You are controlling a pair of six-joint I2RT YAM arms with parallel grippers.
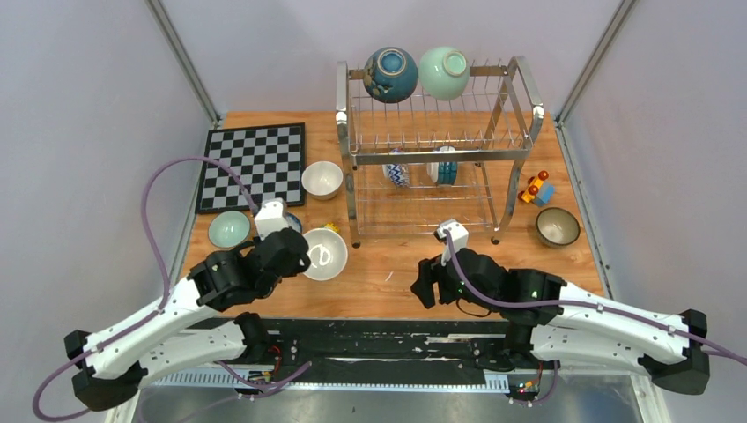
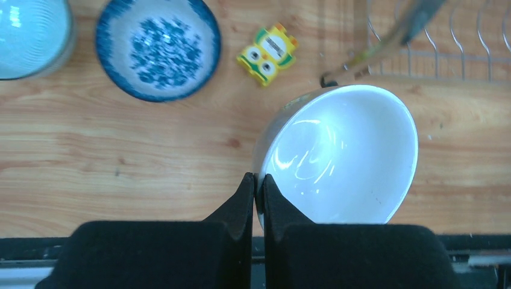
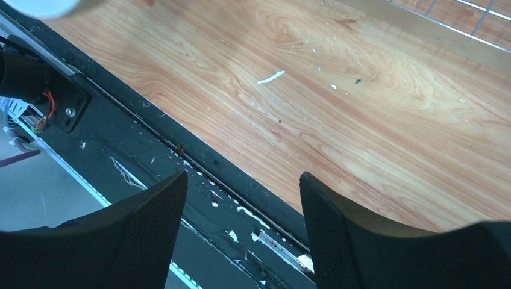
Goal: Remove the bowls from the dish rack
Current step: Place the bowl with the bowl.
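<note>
Top external view: the dish rack (image 1: 423, 154) stands at the back middle of the bench (image 1: 379, 284). A dark blue bowl (image 1: 390, 75) and a mint green bowl (image 1: 443, 72) sit on its upper tier, and two patterned bowls (image 1: 396, 167) stand on edge in the lower tier. A cream bowl (image 1: 321, 180) lies beside the chessboard (image 1: 253, 166), and a dark-rimmed bowl (image 1: 557, 226) lies at the right, near a toy car (image 1: 536, 188). The left gripper (image 1: 299, 260) is at the white bowl (image 1: 328, 254), left of the rack's front. The right gripper (image 1: 427, 282) hangs near the bench's front edge, well apart from any bowl.

Left wrist view: the left gripper (image 2: 259, 180) has its jaws closed, and they seem to pinch the near-left rim of the tilted white bowl (image 2: 343, 156). Beyond lie a blue-patterned bowl (image 2: 158, 47), a pale mint bowl (image 2: 30, 36) and a yellow owl block (image 2: 268, 53).

Right wrist view: the right gripper (image 3: 242, 180) has its jaws spread wide with nothing between them, above bare wood.
</note>
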